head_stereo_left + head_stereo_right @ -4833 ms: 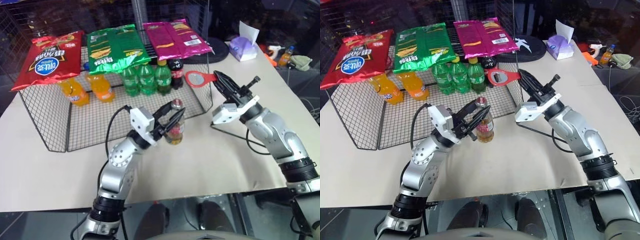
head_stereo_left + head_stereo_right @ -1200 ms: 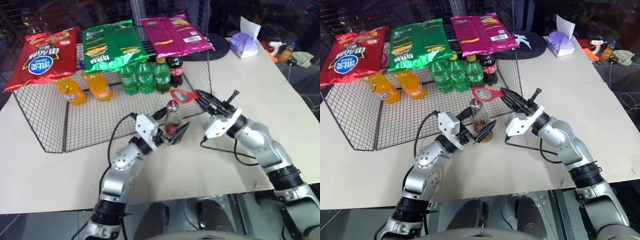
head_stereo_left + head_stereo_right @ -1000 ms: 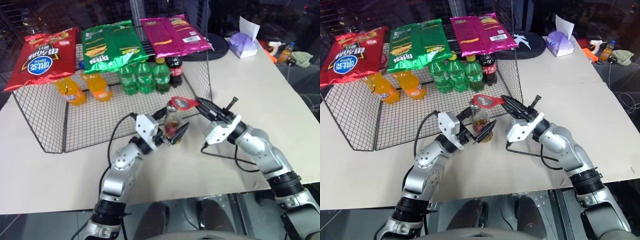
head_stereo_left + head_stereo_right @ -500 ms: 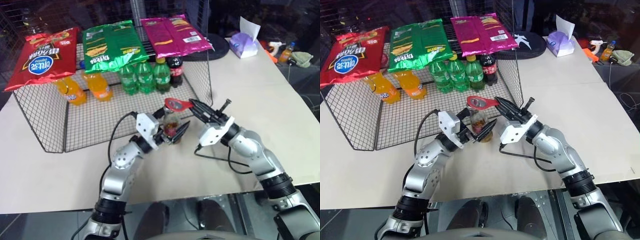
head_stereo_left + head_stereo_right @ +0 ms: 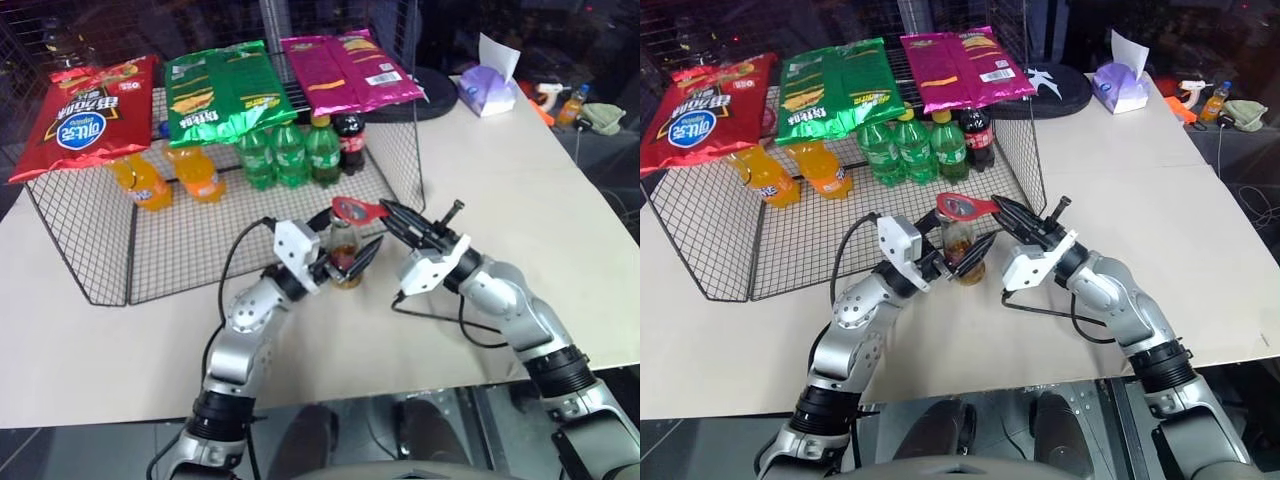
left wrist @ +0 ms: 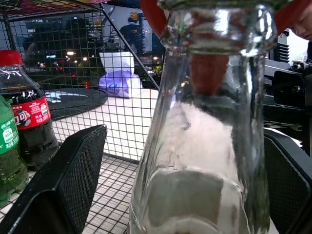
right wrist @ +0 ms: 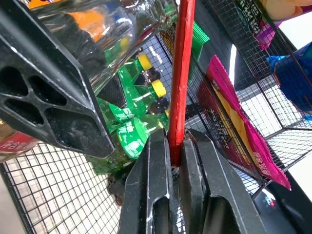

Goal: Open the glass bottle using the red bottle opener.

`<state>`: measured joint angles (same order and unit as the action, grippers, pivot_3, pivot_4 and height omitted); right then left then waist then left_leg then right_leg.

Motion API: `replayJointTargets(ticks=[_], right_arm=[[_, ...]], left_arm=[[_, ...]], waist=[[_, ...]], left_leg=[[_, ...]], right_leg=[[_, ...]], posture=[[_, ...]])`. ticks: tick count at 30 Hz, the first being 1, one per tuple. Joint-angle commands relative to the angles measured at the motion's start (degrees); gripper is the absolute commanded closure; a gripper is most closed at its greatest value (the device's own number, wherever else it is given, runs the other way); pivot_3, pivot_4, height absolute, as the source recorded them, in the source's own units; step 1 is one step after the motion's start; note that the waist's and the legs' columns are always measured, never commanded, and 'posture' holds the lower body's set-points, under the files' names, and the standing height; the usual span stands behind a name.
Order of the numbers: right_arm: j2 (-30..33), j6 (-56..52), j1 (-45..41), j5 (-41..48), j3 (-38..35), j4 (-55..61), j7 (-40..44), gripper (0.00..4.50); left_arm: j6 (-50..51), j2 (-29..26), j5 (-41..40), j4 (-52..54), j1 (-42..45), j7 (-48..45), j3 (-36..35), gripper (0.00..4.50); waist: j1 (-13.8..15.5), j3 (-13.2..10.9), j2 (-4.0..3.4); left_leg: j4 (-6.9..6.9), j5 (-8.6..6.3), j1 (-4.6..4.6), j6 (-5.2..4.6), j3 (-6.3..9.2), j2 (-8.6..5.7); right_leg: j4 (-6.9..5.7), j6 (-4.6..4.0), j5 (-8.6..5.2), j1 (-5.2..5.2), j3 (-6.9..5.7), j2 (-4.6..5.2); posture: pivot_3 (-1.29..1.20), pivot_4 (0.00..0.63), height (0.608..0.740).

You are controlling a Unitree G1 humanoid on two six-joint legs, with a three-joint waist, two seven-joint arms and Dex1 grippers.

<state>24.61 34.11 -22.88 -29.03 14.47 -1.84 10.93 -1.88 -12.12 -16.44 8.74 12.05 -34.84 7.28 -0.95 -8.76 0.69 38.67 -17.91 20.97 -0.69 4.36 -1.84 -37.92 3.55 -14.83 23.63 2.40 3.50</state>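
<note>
The glass bottle point(image 5: 344, 254) stands on the table point(image 5: 560, 200) just outside the wire rack's point(image 5: 100, 262) front right corner, between the spread fingers of the left gripper point(image 5: 343, 254), which bracket its body. The right gripper point(image 5: 386, 212) pinches the red bottle opener point(image 5: 355, 210) by its handle, ring head over the cap. To pry cleanly, hook the ring's lip under the cap edge (seating looks unconfirmed), clamp the bottle firmly, then lever upward.
</note>
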Motion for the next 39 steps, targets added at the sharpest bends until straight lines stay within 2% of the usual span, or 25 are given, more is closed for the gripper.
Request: replayJointTargets(ticks=[1,2,4,6,16,29,34,39], right_arm=[[0.7,1.0,-0.8,-0.1,-0.1,0.2,0.2,4.50],[0.8,1.1,-0.9,-0.1,-0.1,0.1,0.1,4.50],[0.9,1.2,-1.0,-0.1,-0.1,-0.1,0.1,4.50],[1.0,1.5,-1.1,-0.2,0.0,-0.1,0.1,4.50],[0.6,2.3,-1.2,-0.3,0.8,0.2,0.1,4.50],[-1.9,5.9,-1.3,-1.6,5.8,-4.7,0.9,4.50],[-0.8,7.7,-3.2,-4.4,5.3,-6.1,-0.8,4.50],[3.0,9.8,-6.3,-7.7,2.7,-6.2,-4.1,4.50]], left_arm=[[-1.0,0.9,0.5,-0.1,1.0,0.1,0.6,0.05],[-1.0,1.0,0.5,-0.2,1.1,0.1,0.6,0.60],[-1.1,1.1,0.6,-0.3,1.0,0.0,0.6,1.18],[-1.1,1.0,0.7,-0.3,0.7,-0.1,0.5,2.10],[-1.4,-0.2,2.0,-0.4,-0.8,-0.6,0.7,2.10],[-0.8,0.0,2.1,-0.7,0.1,-0.2,1.2,2.10],[-0.8,0.0,2.2,-1.0,0.4,-0.2,1.1,2.10],[-0.9,-0.1,2.2,-1.0,0.1,-0.1,0.9,2.10]], waist=[[0.0,0.0,0.01],[0.0,0.0,0.00],[0.0,0.0,0.00],[0.1,0.0,0.00],[0.0,0.0,-0.01],[0.0,0.1,-0.03],[0.0,0.1,-0.03],[0.0,0.1,-0.04]], left_leg=[[0.01,0.00,-0.03,0.00,0.00,0.00],[0.01,0.00,-0.03,0.00,0.00,0.00],[0.01,0.00,-0.03,0.00,0.00,0.00],[0.03,0.00,-0.03,0.00,0.00,0.00],[0.08,0.00,-0.07,0.00,0.01,0.01],[0.08,0.00,-0.20,0.00,0.01,0.01],[0.13,0.00,-0.21,0.00,0.01,0.01],[0.16,0.00,-0.20,0.00,0.01,0.00]], right_leg=[[0.00,0.00,0.00,-0.03,0.00,0.00],[0.00,0.00,0.00,-0.03,0.00,0.00],[0.00,0.00,0.00,-0.03,0.00,0.00],[-0.01,0.00,0.00,-0.04,0.00,0.01],[-0.06,0.01,0.00,-0.07,0.00,0.00],[-0.07,0.01,0.01,-0.18,0.01,-0.01],[-0.09,0.01,0.01,-0.20,0.00,-0.02],[-0.10,0.01,0.01,-0.20,0.00,-0.02]], posture=[[0.00,0.150,0.740],[0.00,0.150,0.740],[0.00,0.150,0.740],[0.00,0.150,0.740],[0.00,0.150,0.740],[0.00,0.150,0.740],[0.00,0.150,0.740],[0.00,0.150,0.740]])
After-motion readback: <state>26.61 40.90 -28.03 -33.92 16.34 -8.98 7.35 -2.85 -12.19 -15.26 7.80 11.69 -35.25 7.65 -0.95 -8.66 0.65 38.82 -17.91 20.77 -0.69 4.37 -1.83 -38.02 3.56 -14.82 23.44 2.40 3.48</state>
